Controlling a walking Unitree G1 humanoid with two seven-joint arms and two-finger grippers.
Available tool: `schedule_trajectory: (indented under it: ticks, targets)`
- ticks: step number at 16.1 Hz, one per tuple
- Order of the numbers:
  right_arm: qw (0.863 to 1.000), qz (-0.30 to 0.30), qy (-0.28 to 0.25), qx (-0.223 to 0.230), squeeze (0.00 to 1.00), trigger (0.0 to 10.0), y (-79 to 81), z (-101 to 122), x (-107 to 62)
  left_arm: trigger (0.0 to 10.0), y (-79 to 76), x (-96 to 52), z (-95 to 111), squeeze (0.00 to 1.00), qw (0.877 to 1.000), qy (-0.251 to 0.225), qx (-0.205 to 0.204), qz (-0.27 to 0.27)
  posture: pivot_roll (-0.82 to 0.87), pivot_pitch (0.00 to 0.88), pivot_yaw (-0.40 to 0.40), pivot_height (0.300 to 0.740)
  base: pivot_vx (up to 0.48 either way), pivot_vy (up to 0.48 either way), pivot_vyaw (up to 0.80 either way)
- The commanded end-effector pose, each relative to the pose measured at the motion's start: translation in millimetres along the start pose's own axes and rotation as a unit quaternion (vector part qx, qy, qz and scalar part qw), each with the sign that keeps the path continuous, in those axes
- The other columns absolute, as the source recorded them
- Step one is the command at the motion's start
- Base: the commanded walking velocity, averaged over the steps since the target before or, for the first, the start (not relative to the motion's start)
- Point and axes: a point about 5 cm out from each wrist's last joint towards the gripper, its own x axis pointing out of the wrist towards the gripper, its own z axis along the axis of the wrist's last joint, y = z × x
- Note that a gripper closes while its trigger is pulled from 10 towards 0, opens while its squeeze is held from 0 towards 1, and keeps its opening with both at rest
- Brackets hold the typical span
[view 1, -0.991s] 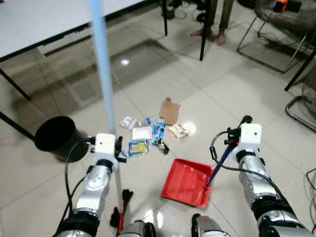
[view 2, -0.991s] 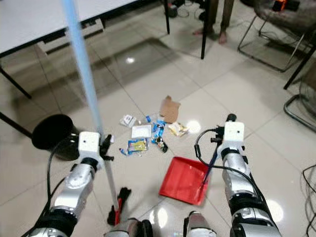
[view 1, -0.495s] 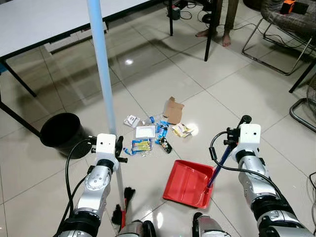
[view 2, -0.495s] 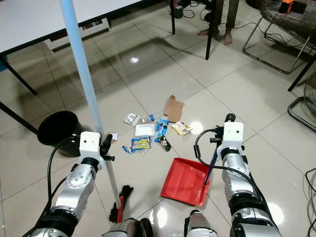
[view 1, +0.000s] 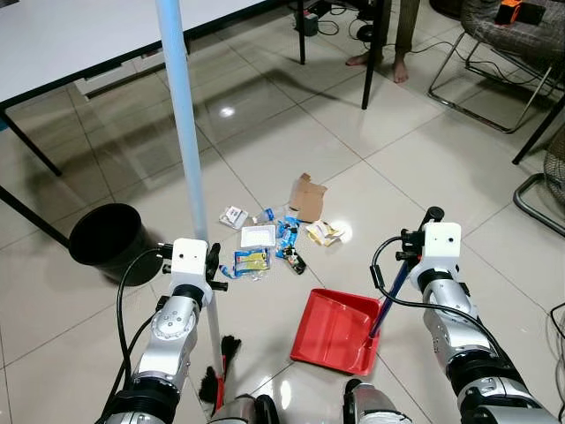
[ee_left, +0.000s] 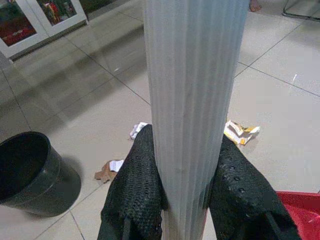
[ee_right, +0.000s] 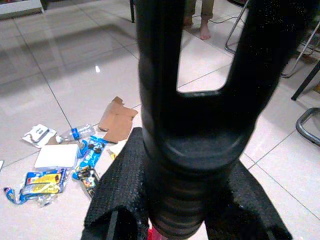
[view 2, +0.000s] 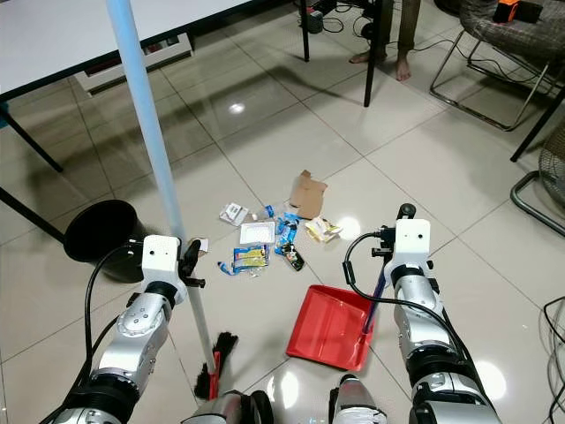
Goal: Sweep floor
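Left gripper pinched on the pale blue broom handle, held near upright, bristles on the tile close to the robot's feet. Right gripper clamped round the black handle of the red dustpan, pan flat on the floor, mouth facing the litter.

Litter pile just ahead, between broom and pan: cardboard scrap, white card, blue and yellow wrappers, small bottle. Black bin off to the left.

Best approach, as a judgement: reach bristles past the far side of the pile, pull in short strokes toward the pan lip, keep lip pressed down, mind light wrappers scattering.

Wrapper print too small to read; no legible brand.
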Motion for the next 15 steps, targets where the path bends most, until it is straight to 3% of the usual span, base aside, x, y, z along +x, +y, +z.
schedule_trajectory:
  ticks: [1,15]
  targets:
    - [1.000,0.004,-0.016,0.001,0.00,10.0,2.5,3.4,-0.4,10.0,3.1,-2.3,-0.2,0.00,1.000,0.000,-0.002,0.000,-0.20,0.168,0.137,0.740,0.277,0.000,0.00]
    - [1.000,0.011,-0.020,-0.004,0.00,10.0,5.5,3.9,-1.1,10.0,5.6,-4.7,-3.6,0.00,1.000,0.009,-0.001,0.001,-0.20,0.175,0.136,0.740,0.459,0.000,0.00]
